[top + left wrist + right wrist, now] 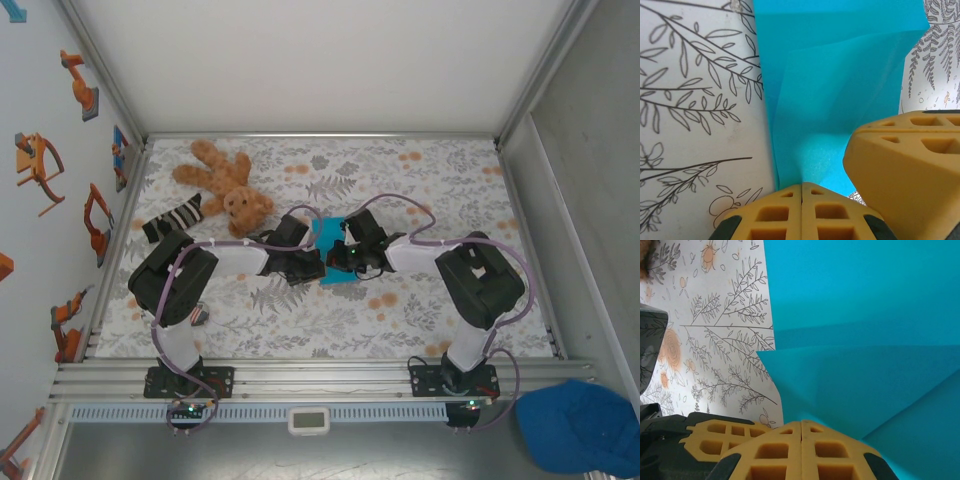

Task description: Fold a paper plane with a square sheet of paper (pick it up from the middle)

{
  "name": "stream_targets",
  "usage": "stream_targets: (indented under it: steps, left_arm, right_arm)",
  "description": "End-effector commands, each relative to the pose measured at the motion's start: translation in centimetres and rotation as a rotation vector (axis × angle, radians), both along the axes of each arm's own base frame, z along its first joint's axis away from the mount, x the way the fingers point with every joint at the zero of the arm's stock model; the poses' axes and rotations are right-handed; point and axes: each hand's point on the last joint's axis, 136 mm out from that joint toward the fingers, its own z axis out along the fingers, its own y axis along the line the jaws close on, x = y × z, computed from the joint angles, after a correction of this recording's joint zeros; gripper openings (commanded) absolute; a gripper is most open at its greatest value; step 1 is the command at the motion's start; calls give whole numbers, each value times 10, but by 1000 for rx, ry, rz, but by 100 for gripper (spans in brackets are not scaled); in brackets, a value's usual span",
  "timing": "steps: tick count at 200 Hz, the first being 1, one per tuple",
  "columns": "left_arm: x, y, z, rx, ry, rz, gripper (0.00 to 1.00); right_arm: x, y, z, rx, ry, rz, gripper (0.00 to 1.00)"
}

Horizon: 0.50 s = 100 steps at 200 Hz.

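Top view: left tool (303, 262) and right tool (350, 255) face each other over the paper (328, 233), mid-bench (440, 190).

Left wrist view: left tool clenched, jaws flush. The creased paper lies directly ahead of its tips, with the right tool just beside.

Right wrist view: right tool clenched, with folded layers ahead.

Risk: a dragging tip may shift the layers and skew the crease, and tools this close may collide.

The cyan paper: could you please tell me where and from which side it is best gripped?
Probably the pointed flap corner of the cyan paper, in the right wrist view: it juts out over the tablecloth, giving a free edge. Come in low from that tablecloth side, since the paper lies thin and flat.
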Motion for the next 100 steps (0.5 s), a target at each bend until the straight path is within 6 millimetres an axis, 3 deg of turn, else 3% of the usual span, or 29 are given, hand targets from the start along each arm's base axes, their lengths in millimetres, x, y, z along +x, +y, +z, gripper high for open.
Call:
stream_targets:
  steps: [1, 39, 69, 100]
  left_arm:
    - [-14, 22, -29, 102, 63, 25, 0]
    - [-16, 25, -30, 113, 72, 29, 0]
    - [-18, 28, -32, 126, 86, 33, 0]
    - [-24, 40, -37, 186, 115, 48, 0]
  right_arm:
    - [-11, -2, -17, -20, 44, -7, 0]
    - [-14, -7, -32, -54, 71, -25, 0]
    - [-8, -10, -34, -75, 65, -41, 0]
    - [5, -27, -38, -92, 64, -94, 0]
